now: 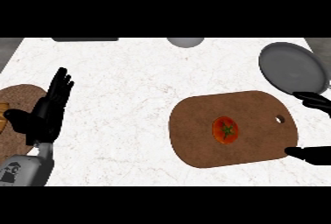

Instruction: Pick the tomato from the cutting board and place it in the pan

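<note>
tomato (pixel 225 130) rests on cutting board (pixel 194 131), no readable writing anywhere.

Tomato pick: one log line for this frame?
tomato: on board, untouched | pan: empty | right hand: open at board's right edge | left hand: open, resting at left

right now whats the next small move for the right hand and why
Probably slide the right hand left over the cutting board toward the tomato: the hand sits open at the board's right edge, the tomato lies untouched mid-board, and the pan holds nothing.
</note>
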